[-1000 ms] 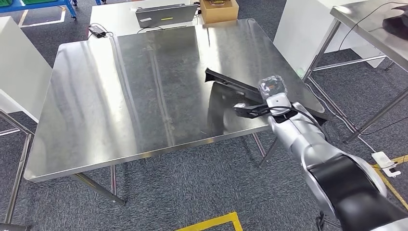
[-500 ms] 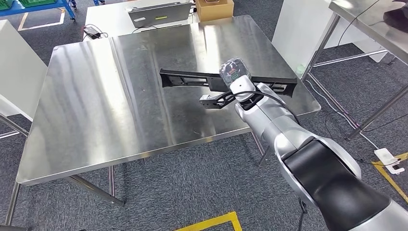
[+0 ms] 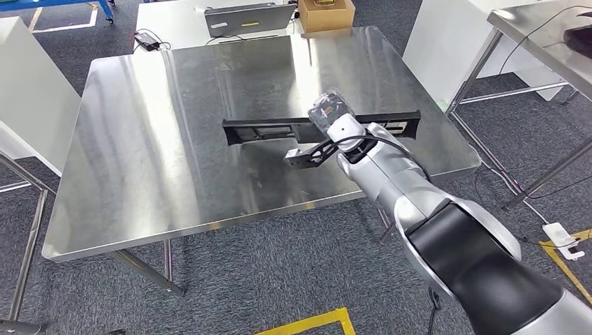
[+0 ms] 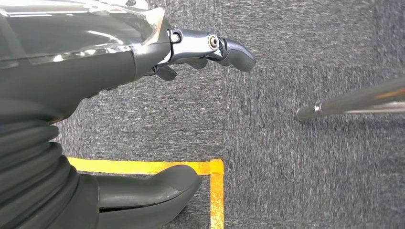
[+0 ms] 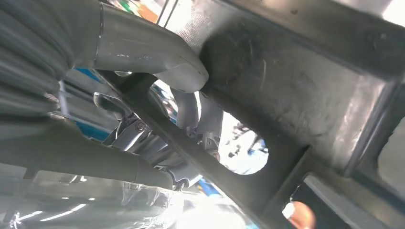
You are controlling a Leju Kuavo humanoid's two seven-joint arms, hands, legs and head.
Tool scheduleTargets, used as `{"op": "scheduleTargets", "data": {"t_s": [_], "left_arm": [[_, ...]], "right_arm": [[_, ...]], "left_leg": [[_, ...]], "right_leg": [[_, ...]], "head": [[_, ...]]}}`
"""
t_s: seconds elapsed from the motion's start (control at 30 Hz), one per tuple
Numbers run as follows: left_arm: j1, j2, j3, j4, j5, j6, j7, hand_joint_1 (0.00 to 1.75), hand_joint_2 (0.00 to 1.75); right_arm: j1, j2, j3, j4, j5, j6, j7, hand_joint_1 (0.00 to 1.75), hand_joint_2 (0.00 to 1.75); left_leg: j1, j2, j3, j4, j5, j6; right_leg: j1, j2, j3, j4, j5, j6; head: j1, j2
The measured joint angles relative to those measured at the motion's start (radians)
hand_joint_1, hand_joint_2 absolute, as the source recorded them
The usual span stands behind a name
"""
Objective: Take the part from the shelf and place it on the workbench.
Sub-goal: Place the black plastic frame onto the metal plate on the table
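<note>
A long black part (image 3: 279, 130) with cut-outs stretches crosswise over the steel workbench (image 3: 153, 139), and I cannot tell whether it touches the top. My right hand (image 3: 334, 115) grips it near its middle, reaching in from the lower right. Close up in the right wrist view, the thumb (image 5: 167, 62) presses on the black part (image 5: 296, 95) and the fingers (image 5: 191, 119) wrap behind a bar of it. My left hand (image 4: 143, 119) hangs over grey carpet, fingers apart, holding nothing.
A laptop (image 3: 244, 17) and a cardboard box (image 3: 324, 14) sit on a white table behind the workbench. Another steel table (image 3: 544, 42) stands at the right. White cabinets flank both sides. Yellow floor tape (image 3: 307, 322) lies near my feet.
My right arm swung the black part from the workbench's right edge leftward to over its middle, and the part turned from slanted to crosswise. The camera view also shifted slightly.
</note>
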Motion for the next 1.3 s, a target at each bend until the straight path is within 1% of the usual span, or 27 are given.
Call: {"op": "scheduleTargets", "data": {"t_s": [0.03, 0.07, 0.1, 0.13, 0.17, 0.23, 0.27, 0.3, 0.33, 0.37, 0.4, 0.43, 0.47, 0.5, 0.53, 0.57, 0.6, 0.63, 0.67, 0.77, 0.83, 0.97, 1.2, 1.27, 1.3], "left_arm": [[-0.002, 0.000, -0.003, 0.000, -0.007, -0.007, 0.002, 0.00, 1.75], [-0.004, -0.001, -0.006, 0.000, -0.014, -0.015, 0.004, 0.00, 1.75], [-0.006, -0.001, -0.008, 0.000, -0.019, -0.022, 0.006, 0.00, 1.75], [-0.009, 0.000, -0.011, -0.001, -0.024, -0.028, 0.006, 0.00, 1.75], [-0.010, 0.000, -0.014, -0.001, -0.028, -0.035, 0.006, 0.00, 1.75], [-0.011, 0.001, -0.018, -0.002, -0.032, -0.047, 0.004, 0.00, 1.75], [-0.012, 0.001, -0.019, -0.003, -0.031, -0.054, 0.003, 0.00, 1.75], [-0.012, 0.002, -0.019, -0.003, -0.029, -0.059, 0.000, 0.00, 1.75], [-0.012, 0.002, -0.020, -0.004, -0.028, -0.063, -0.003, 0.00, 1.75], [-0.012, 0.004, -0.020, -0.004, -0.026, -0.066, -0.006, 0.00, 1.75], [-0.011, 0.005, -0.020, -0.004, -0.025, -0.070, -0.009, 0.00, 1.75], [-0.010, 0.006, -0.020, -0.004, -0.025, -0.072, -0.012, 0.00, 1.75], [-0.009, 0.006, -0.019, -0.004, -0.025, -0.075, -0.015, 0.00, 1.31], [-0.009, 0.007, -0.019, -0.004, -0.025, -0.076, -0.017, 0.00, 0.87], [-0.009, 0.008, -0.019, -0.005, -0.025, -0.076, -0.019, 0.00, 0.44], [-0.010, 0.010, -0.018, -0.005, -0.025, -0.075, -0.019, 0.00, 0.00], [-0.011, 0.011, -0.018, -0.005, -0.024, -0.075, -0.018, 0.00, 0.00], [-0.011, 0.012, -0.018, -0.005, -0.025, -0.075, -0.016, 0.00, 0.00], [-0.011, 0.012, -0.017, -0.005, -0.026, -0.076, -0.013, 0.00, 0.00], [-0.011, 0.012, -0.018, -0.005, -0.033, -0.083, -0.004, 0.00, 0.00], [-0.011, 0.012, -0.018, -0.005, -0.038, -0.086, 0.002, 0.00, 0.00], [-0.011, 0.013, -0.018, -0.005, -0.045, -0.095, 0.010, 0.00, 0.00], [-0.011, 0.015, -0.017, -0.005, -0.046, -0.101, 0.014, 0.00, 0.00], [-0.010, 0.015, -0.015, -0.005, -0.047, -0.101, 0.012, 0.00, 0.00], [-0.008, 0.016, -0.011, -0.005, -0.047, -0.101, 0.010, 0.00, 0.00]], "right_arm": [[0.005, 0.007, 0.015, 0.004, 0.000, -0.009, -0.013, 1.75, 1.75], [0.010, 0.015, 0.031, 0.009, 0.000, -0.018, -0.022, 1.75, 1.75], [0.017, 0.023, 0.046, 0.013, 0.000, -0.027, -0.028, 1.75, 1.75], [0.026, 0.030, 0.061, 0.018, 0.000, -0.037, -0.032, 1.75, 1.75], [0.036, 0.036, 0.076, 0.021, 0.000, -0.048, -0.033, 1.75, 1.75], [0.055, 0.046, 0.103, 0.028, 0.000, -0.069, -0.033, 1.75, 1.75], [0.061, 0.051, 0.116, 0.031, 0.000, -0.080, -0.030, 1.75, 1.75], [0.067, 0.055, 0.127, 0.033, 0.000, -0.091, -0.026, 1.75, 1.75], [0.075, 0.057, 0.137, 0.036, 0.000, -0.102, -0.020, 1.31, 1.31], [0.083, 0.059, 0.148, 0.039, 0.000, -0.114, -0.015, 0.87, 0.87], [0.091, 0.059, 0.158, 0.042, 0.000, -0.123, -0.010, 0.44, 0.44], [0.101, 0.059, 0.167, 0.045, 0.000, -0.130, -0.006, 0.00, 0.00], [0.112, 0.059, 0.174, 0.048, 0.000, -0.136, -0.002, 0.00, 0.00], [0.122, 0.059, 0.180, 0.051, 0.000, -0.139, 0.002, 0.00, 0.00], [0.130, 0.058, 0.185, 0.053, 0.000, -0.143, 0.008, 0.00, 0.00], [0.134, 0.058, 0.188, 0.053, 0.000, -0.148, 0.014, 0.00, 0.00], [0.136, 0.057, 0.190, 0.054, 0.000, -0.152, 0.021, 0.00, 0.00], [0.137, 0.055, 0.191, 0.054, 0.000, -0.156, 0.027, 0.00, 0.00], [0.139, 0.052, 0.192, 0.054, 0.000, -0.159, 0.033, 0.00, 0.00], [0.150, 0.039, 0.193, 0.055, 0.000, -0.164, 0.046, 0.00, 0.00], [0.156, 0.030, 0.194, 0.055, 0.000, -0.168, 0.054, 0.00, 0.00], [0.170, 0.012, 0.184, 0.053, 0.000, -0.188, 0.072, 0.00, 0.00], [0.182, -0.005, 0.151, 0.038, 0.000, -0.225, 0.095, 0.00, 0.00], [0.192, -0.009, 0.125, 0.016, -0.002, -0.280, 0.111, 0.00, 0.00], [0.203, -0.012, 0.096, -0.010, -0.004, -0.317, 0.116, 0.00, 0.00]], "left_leg": [[-0.001, 0.000, 0.000, 0.003, -0.002, -0.002], [-0.003, 0.000, -0.002, 0.006, -0.004, -0.006], [-0.005, 0.000, -0.003, 0.009, -0.007, -0.010], [-0.006, 0.000, -0.004, 0.012, -0.008, -0.014], [-0.006, 0.000, -0.005, 0.012, -0.009, -0.018], [-0.001, 0.000, -0.007, 0.016, -0.014, -0.027], [0.002, 0.001, -0.014, 0.031, -0.026, -0.034], [0.005, 0.001, -0.030, 0.065, -0.048, -0.041], [0.009, 0.002, -0.055, 0.119, -0.078, -0.049], [0.013, 0.003, -0.085, 0.185, -0.108, -0.055], [0.016, 0.004, -0.113, 0.243, -0.130, -0.060], [0.020, 0.005, -0.130, 0.277, -0.137, -0.064], [0.023, 0.005, -0.128, 0.272, -0.125, -0.066], [0.025, 0.005, -0.108, 0.231, -0.099, -0.067], [0.027, 0.006, -0.074, 0.166, -0.066, -0.067], [0.027, 0.006, -0.037, 0.098, -0.043, -0.066], [0.025, 0.005, -0.009, 0.048, -0.029, -0.063], [0.024, 0.004, 0.008, 0.018, -0.024, -0.060], [0.021, 0.003, 0.014, 0.009, -0.025, -0.058], [0.012, 0.000, 0.014, 0.008, -0.021, -0.052], [0.006, -0.001, 0.014, 0.008, -0.021, -0.045], [0.003, -0.001, 0.012, 0.008, -0.021, -0.036], [0.001, -0.001, 0.011, 0.008, -0.020, -0.030], [0.001, -0.001, 0.011, 0.008, -0.020, -0.030], [0.001, -0.001, 0.011, 0.008, -0.020, -0.030]], "right_leg": [[0.000, -0.001, 0.034, -0.073, 0.027, 0.004], [0.002, -0.001, 0.065, -0.135, 0.049, 0.004], [0.002, -0.001, 0.087, -0.178, 0.064, 0.001], [0.004, -0.002, 0.097, -0.197, 0.070, -0.004], [0.006, -0.001, 0.100, -0.197, 0.072, -0.009], [0.001, -0.001, 0.103, -0.202, 0.075, -0.018], [-0.002, -0.001, 0.106, -0.205, 0.076, -0.023], [-0.006, 0.000, 0.108, -0.207, 0.078, -0.027], [-0.007, 0.000, 0.109, -0.207, 0.078, -0.029], [-0.007, 0.000, 0.109, -0.207, 0.077, -0.031], [-0.007, 0.000, 0.110, -0.207, 0.077, -0.031], [-0.008, 0.000, 0.110, -0.207, 0.077, -0.031], [-0.008, 0.000, 0.110, -0.207, 0.077, -0.031], [-0.009, 0.000, 0.110, -0.206, 0.077, -0.031], [-0.011, 0.001, 0.110, -0.206, 0.077, -0.030], [-0.009, 0.001, 0.109, -0.206, 0.077, -0.028], [-0.007, 0.001, 0.108, -0.206, 0.077, -0.025], [-0.004, 0.001, 0.106, -0.205, 0.077, -0.021], [0.002, 0.001, 0.104, -0.204, 0.077, -0.018], [0.005, -0.001, 0.106, -0.207, 0.077, -0.015], [0.002, -0.002, 0.108, -0.212, 0.080, -0.011], [-0.001, -0.002, 0.112, -0.221, 0.085, -0.003], [-0.003, -0.002, 0.113, -0.224, 0.088, 0.002], [-0.003, -0.002, 0.113, -0.224, 0.088, 0.004], [-0.003, -0.002, 0.113, -0.224, 0.088, 0.005]], "head": [[0.000, 0.000], [0.000, 0.000], [-0.001, 0.000], [-0.001, 0.000], [-0.001, 0.000], [-0.001, 0.000], [-0.002, 0.000], [-0.003, 0.000], [-0.004, 0.000], [-0.004, 0.000], [-0.004, 0.000], [-0.004, 0.000], [-0.004, 0.000], [-0.004, 0.000], [-0.004, 0.000], [-0.004, 0.000], [-0.004, 0.000], [-0.003, 0.000], [-0.002, 0.000], [0.001, 0.000], [0.000, 0.000], [0.000, 0.000], [0.000, 0.000], [0.000, 0.000], [0.000, 0.000]]}}
